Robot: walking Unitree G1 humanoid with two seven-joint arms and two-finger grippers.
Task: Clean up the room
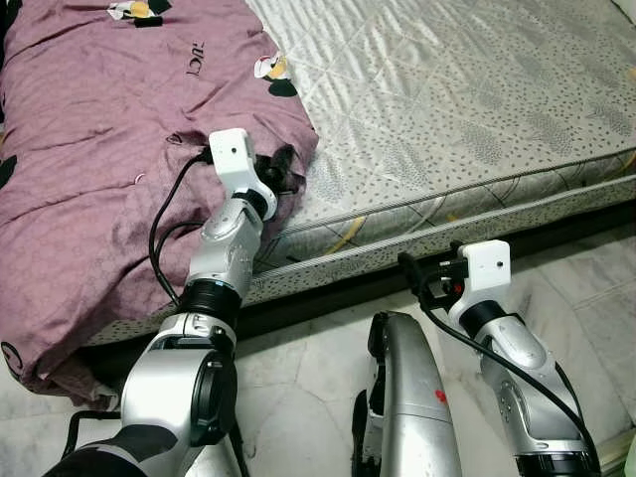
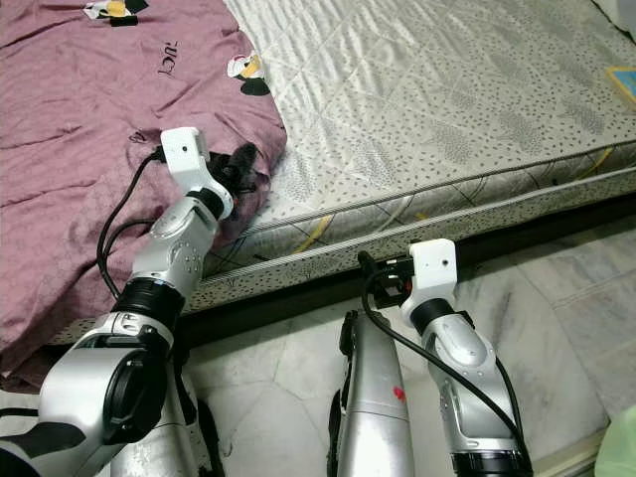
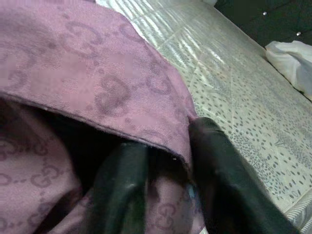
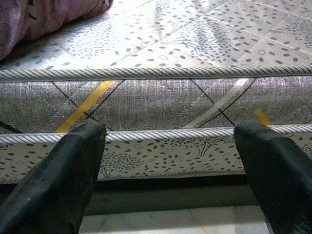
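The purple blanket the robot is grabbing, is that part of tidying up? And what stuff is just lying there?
Part of the job:
purple blanket, its corner pinched by the left gripper
mattress it lies on

Just there:
white cloth farther along the bed
right gripper, open, holding nothing

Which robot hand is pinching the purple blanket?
The left gripper is shut on the purple blanket edge. The right gripper hangs open beside the mattress, holding nothing.

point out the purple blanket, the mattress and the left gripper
purple blanket (image 1: 89, 149), left eye view, middle of the fabric
mattress (image 1: 477, 109), left eye view, bare quilted top
left gripper (image 1: 281, 169), left eye view, fingertips pinching the blanket's corner
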